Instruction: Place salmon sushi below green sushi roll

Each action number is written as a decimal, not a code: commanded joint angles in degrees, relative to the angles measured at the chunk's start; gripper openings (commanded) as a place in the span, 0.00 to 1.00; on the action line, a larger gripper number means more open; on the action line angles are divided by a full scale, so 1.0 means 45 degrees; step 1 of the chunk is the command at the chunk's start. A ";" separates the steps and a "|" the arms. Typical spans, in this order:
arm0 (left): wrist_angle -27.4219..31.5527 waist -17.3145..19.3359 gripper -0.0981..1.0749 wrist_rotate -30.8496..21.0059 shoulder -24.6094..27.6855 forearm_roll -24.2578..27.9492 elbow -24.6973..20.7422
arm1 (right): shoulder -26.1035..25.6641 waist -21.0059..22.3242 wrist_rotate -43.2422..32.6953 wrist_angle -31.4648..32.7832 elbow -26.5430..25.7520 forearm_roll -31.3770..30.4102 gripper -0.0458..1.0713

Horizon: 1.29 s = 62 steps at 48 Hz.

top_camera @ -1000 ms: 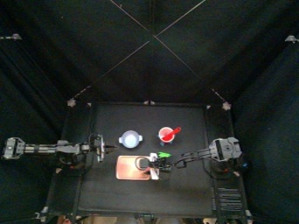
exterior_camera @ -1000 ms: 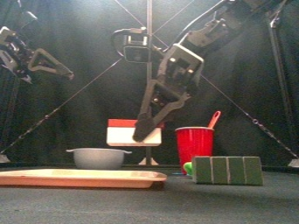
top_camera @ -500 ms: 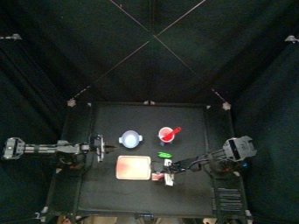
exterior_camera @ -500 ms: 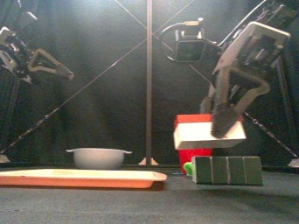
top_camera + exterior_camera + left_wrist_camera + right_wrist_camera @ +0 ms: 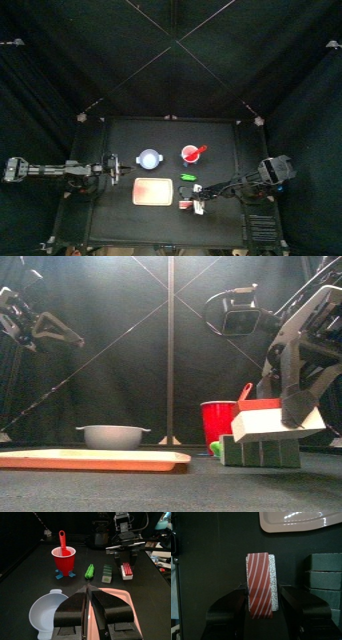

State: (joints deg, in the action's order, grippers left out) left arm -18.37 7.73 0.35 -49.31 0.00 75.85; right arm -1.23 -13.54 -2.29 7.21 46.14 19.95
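Salmon sushi (image 5: 260, 585) clamped in right pincer (image 5: 260, 594); left wrist view shows left pincer (image 5: 89, 594) half-open

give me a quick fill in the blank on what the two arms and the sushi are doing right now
1. The right end effector is shut on the ____ sushi.
2. The left end effector is ____ and holds nothing.
3. A red spoon stands in the ____ cup.
4. The pink board lies beside the pale ____.

Missing words: salmon; half-open; red; bowl

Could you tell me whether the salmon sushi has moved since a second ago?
Yes. In the right gripper, the salmon sushi went from over the pink board rightward, down beside the green sushi roll.
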 commanded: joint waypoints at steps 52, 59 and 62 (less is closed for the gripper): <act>-0.0078 0.0059 0.55 0.0000 0.0039 0.0000 -0.0098 | 0.0039 0.0039 0.0039 -0.0176 0.0098 0.0449 0.83; -0.0078 0.0059 0.55 0.0000 0.0039 0.0020 -0.0098 | 0.0039 0.0039 0.0039 -0.0176 0.0078 0.0449 0.83; -0.0078 0.0059 0.55 0.0000 0.0020 0.0020 -0.0098 | 0.0039 0.0059 0.0039 -0.0176 0.0059 0.0449 0.82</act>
State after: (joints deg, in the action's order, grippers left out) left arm -18.37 7.91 0.35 -49.31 0.00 76.03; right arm 0.00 -13.36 -2.11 6.77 47.37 21.97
